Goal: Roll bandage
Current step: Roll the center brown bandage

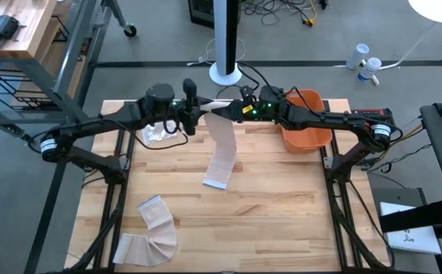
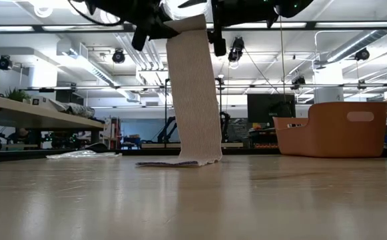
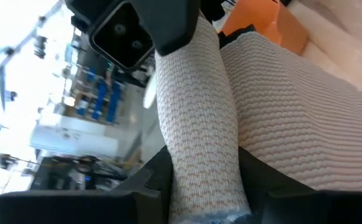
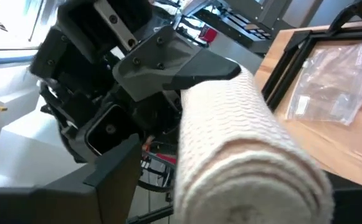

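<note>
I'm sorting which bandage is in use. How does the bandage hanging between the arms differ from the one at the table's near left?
The hanging bandage is held up, its tail touching the table; the loose bandage lies flat, untouched. The hanging one runs straight; the loose one bends. Both are pale ribbed strips.

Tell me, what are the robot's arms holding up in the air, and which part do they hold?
The bandage, by its rolled top end. The left end effector pinches the roll; the right end effector is around it too. Its loose end touches the table.
</note>
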Controlling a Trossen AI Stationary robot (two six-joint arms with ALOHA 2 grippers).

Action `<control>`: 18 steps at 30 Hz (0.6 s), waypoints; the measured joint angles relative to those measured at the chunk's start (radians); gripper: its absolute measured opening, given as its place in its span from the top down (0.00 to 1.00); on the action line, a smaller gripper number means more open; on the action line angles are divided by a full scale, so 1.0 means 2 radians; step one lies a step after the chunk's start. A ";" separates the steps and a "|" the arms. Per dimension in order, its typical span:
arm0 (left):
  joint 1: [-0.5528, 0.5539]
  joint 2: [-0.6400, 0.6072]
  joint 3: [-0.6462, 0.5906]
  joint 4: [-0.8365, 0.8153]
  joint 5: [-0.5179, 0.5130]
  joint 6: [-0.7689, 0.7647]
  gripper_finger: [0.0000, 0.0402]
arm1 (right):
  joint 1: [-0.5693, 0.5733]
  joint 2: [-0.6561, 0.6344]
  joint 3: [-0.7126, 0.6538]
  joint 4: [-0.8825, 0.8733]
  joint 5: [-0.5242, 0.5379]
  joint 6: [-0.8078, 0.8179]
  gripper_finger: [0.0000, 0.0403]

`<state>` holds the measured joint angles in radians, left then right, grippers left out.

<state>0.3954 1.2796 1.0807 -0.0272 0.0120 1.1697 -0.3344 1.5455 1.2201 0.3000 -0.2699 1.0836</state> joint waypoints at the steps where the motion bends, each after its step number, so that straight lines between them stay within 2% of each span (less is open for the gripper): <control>1: 0.000 -0.002 -0.011 0.018 0.000 0.005 0.75 | 0.000 0.000 0.000 -0.001 0.000 0.001 0.36; 13: -0.001 -0.010 -0.117 0.219 -0.011 0.126 0.74 | -0.001 0.000 0.000 -0.011 0.015 0.022 0.43; 18: -0.001 -0.009 -0.134 0.247 -0.030 0.167 0.73 | -0.001 0.000 0.000 -0.028 0.041 0.029 0.44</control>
<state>0.3931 1.2624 0.8132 0.4669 -0.0487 1.5035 -0.3354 1.5463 1.2201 0.2433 -0.1873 1.1413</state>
